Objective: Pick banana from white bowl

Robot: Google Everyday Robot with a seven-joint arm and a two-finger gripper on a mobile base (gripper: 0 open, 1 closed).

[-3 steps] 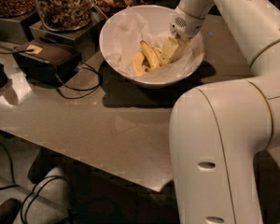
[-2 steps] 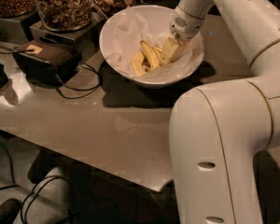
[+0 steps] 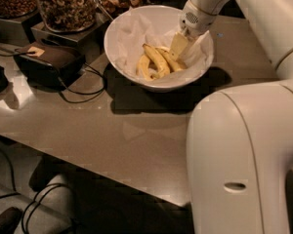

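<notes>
Single camera view. The hand (image 3: 176, 50) is down inside the white bowl (image 3: 110, 52), over its right half, reaching in from the upper right on the white arm (image 3: 263, 18). Whether the hand is open or closed cannot be told from this angle; no grip on any fruit can be confirmed. Three bananas lie in the bowl on crumpled white paper (image 3: 132, 33). The banana (image 3: 157, 61), long, curved and yellow with a dark stem end pointing up-left, lies just left of and below the hand, in the middle of the group. A second banana (image 3: 172, 60) sits directly under the tip of the hand and appears to touch it, though contact is not certain. A paler banana (image 3: 143, 68) lies farthest left of the hand, against the near-left inside of the bowl. The bowl rests on the counter (image 3: 112, 145). Well to the left of the hand, beyond the bowl's rim, stand glass jars of nuts (image 3: 68, 4) on dark bases. Left of and below the hand, outside the bowl, is a dark box (image 3: 51, 62) with a small tan tag, and a black cable (image 3: 83, 100) loops from it across the counter. The robot's large white body (image 3: 249, 160) fills the near right, well below the hand.
</notes>
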